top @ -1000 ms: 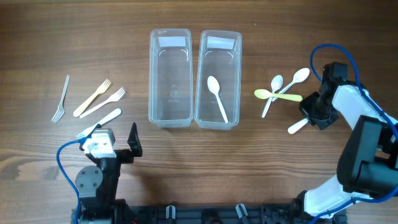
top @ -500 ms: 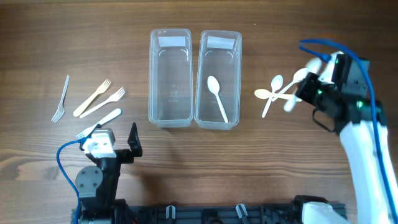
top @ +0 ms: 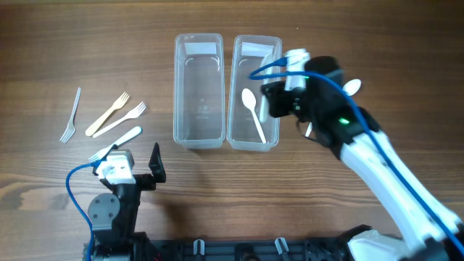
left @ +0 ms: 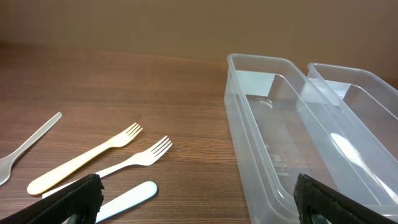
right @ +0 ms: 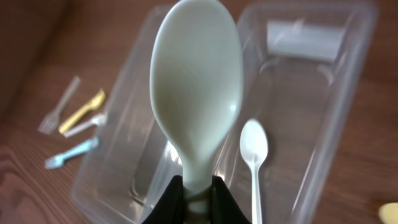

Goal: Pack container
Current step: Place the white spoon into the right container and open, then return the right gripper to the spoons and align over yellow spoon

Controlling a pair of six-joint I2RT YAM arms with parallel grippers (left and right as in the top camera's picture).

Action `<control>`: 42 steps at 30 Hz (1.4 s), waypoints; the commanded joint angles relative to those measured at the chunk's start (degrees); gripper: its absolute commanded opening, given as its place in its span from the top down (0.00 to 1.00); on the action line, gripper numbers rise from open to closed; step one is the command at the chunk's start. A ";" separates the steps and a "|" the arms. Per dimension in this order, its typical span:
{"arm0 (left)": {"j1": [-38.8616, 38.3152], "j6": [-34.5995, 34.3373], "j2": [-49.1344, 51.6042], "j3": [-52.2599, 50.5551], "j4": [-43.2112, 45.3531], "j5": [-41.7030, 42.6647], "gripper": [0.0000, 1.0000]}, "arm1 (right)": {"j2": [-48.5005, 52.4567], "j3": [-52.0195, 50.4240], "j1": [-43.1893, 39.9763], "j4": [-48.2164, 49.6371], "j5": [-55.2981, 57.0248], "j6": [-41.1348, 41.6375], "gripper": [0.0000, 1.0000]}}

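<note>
White plastic fills my right wrist view: my right gripper (right: 196, 198) pinches a spoon (right: 196, 87) by its handle, bowl pointing away, long axis in line with my fingers. It hangs over the right container (top: 256, 93), where another spoon (top: 252, 112) lies lengthwise. My left gripper (left: 196, 208) rests spread wide near the forks (left: 99, 158).

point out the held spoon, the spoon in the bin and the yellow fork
held spoon (right: 196, 93), right wrist view, on its bowl
spoon in the bin (top: 249, 98), overhead view, on its bowl
yellow fork (left: 81, 160), left wrist view, on its handle
</note>
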 commanded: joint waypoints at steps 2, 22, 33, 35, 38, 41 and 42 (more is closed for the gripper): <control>-0.26 0.11 -0.46 -0.44 0.15 0.48 0.00 | 7.13 0.39 1.66 3.41 -1.33 -0.07 0.52; -0.26 0.11 -0.46 -0.44 0.15 0.50 0.00 | -20.00 9.60 0.46 -23.37 37.64 -35.85 0.02; -0.26 0.11 -0.46 -0.44 0.15 0.50 0.00 | -9.94 9.57 -8.79 -28.89 29.29 -53.35 0.02; -0.26 0.11 -0.46 -0.44 0.17 0.48 0.00 | -6.45 9.57 -10.75 -27.85 28.15 -52.28 0.02; -0.26 0.11 -0.46 -0.44 0.17 0.50 0.00 | -0.42 9.57 -14.16 -25.51 28.20 -47.34 0.01; -0.26 0.11 -0.46 -0.44 0.15 0.48 0.00 | 3.98 9.57 -16.92 -23.80 28.20 -42.10 0.00; -0.26 0.11 -0.46 -0.44 0.15 0.48 0.00 | 5.20 9.57 -17.88 -23.30 28.20 -40.89 0.01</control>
